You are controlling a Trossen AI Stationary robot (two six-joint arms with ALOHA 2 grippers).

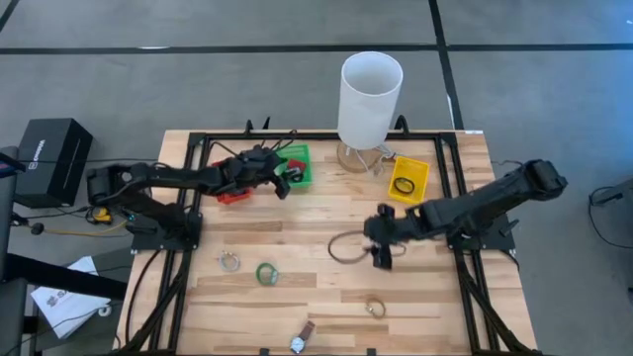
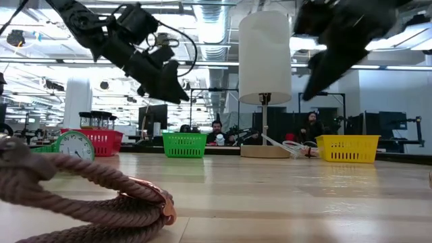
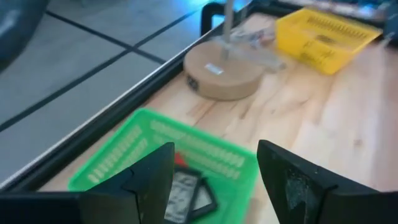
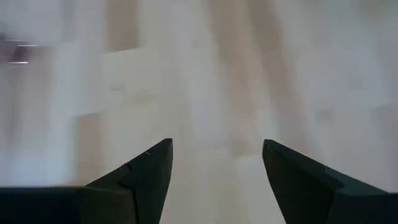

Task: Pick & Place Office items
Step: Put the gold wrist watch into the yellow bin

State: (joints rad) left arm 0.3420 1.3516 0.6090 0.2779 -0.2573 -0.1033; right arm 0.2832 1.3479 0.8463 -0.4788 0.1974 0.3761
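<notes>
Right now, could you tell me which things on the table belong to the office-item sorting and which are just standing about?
Job:
green tape roll
wristwatch
rope ring
black ring

Standing about:
white cylinder
black box

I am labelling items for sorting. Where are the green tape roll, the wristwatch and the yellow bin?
green tape roll (image 1: 265, 274), high view, on its ring band.
wristwatch (image 1: 297, 344), high view, on its round face.
yellow bin (image 1: 419, 169), high view, on its bare floor.
</notes>
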